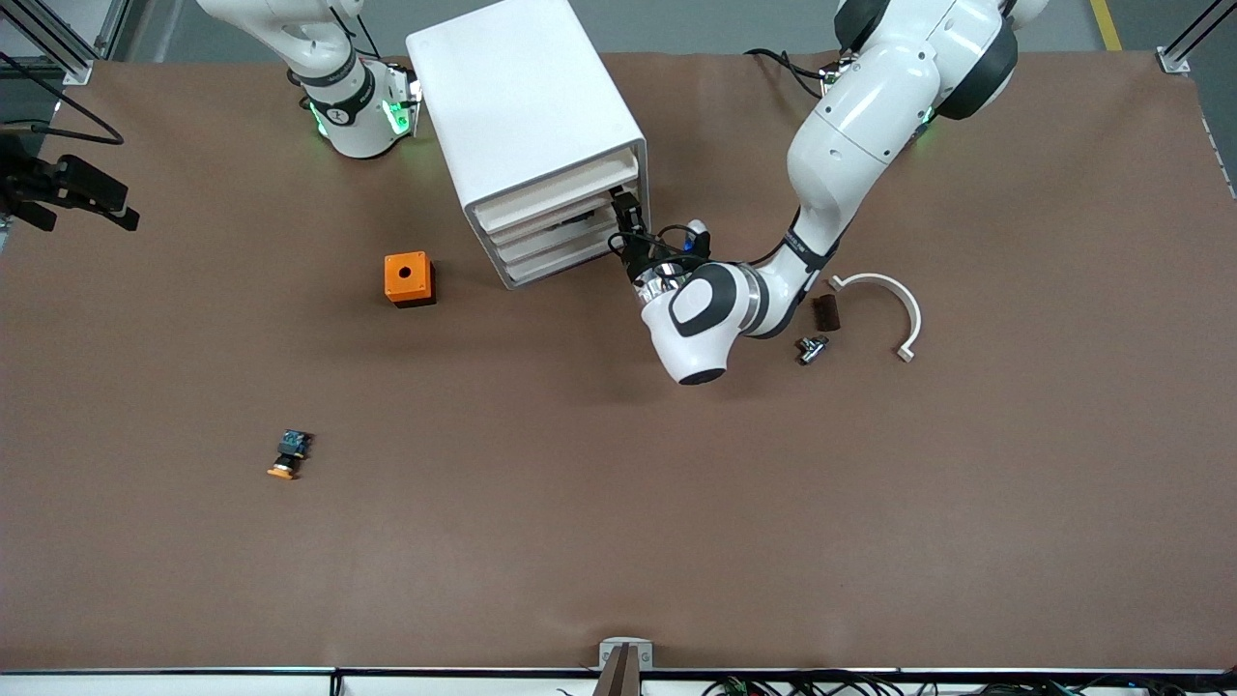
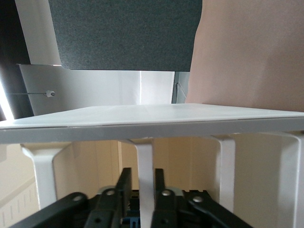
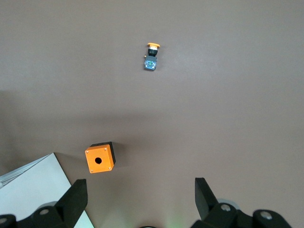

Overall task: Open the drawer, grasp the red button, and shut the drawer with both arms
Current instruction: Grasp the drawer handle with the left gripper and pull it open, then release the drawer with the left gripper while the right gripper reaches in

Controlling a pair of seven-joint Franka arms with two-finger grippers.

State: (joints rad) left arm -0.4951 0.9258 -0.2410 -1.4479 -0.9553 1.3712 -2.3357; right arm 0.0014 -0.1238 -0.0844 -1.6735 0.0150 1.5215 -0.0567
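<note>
Brown table (image 1: 618, 541) (cabinet (image 1: 527, 126), parts).

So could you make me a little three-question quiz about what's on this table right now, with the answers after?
1. True or false: the left gripper is at the front of the white drawer cabinet.
2. Which is nearer the front camera: A, the orange box, or B, the orange-capped button part?
3. Fill in: the right gripper is up over the table with its fingers ____.

Key: 1 true, its fingers sit either side of a white drawer handle. 2 B. 3 open; that arm waits.
</note>
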